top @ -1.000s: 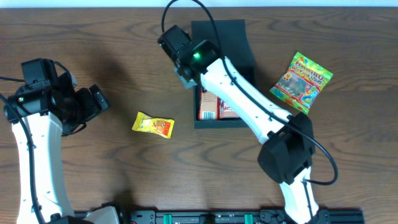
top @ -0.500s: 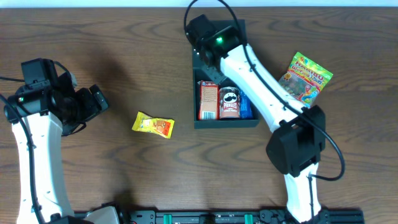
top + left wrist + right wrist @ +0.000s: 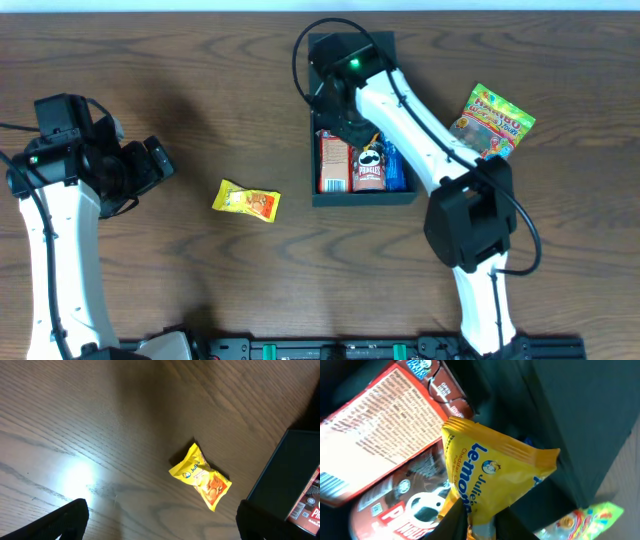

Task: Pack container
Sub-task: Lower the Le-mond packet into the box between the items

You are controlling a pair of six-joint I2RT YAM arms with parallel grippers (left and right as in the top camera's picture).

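So the container (image 3: 362, 198) sits open on the wooden table (image 3: 200, 60), lid flap folded back on its far side, and the right arm reaches right over it. The right gripper (image 3: 345, 108) is above the container's far end, and in the wrist view its fingers (image 3: 454, 521) are pinched on the bottom edge of a held yellow packet (image 3: 495, 475), which hangs over what's already packed. That's a red box (image 3: 334, 160) against the container's left wall, a Pringles can (image 3: 369, 165) just beside it in the middle, and something blue (image 3: 393, 165) against the right wall, partly hidden by the arm so I can't tell what it is. A loose yellow packet (image 3: 246, 201) lies on the table a little to the left of the container, not touching it. A green gummy bag (image 3: 487, 122) lies off the container's right side, partly under the arm. The left gripper (image 3: 155, 165) is well to the left of the container, jaws spread as wide as they go, nothing in them
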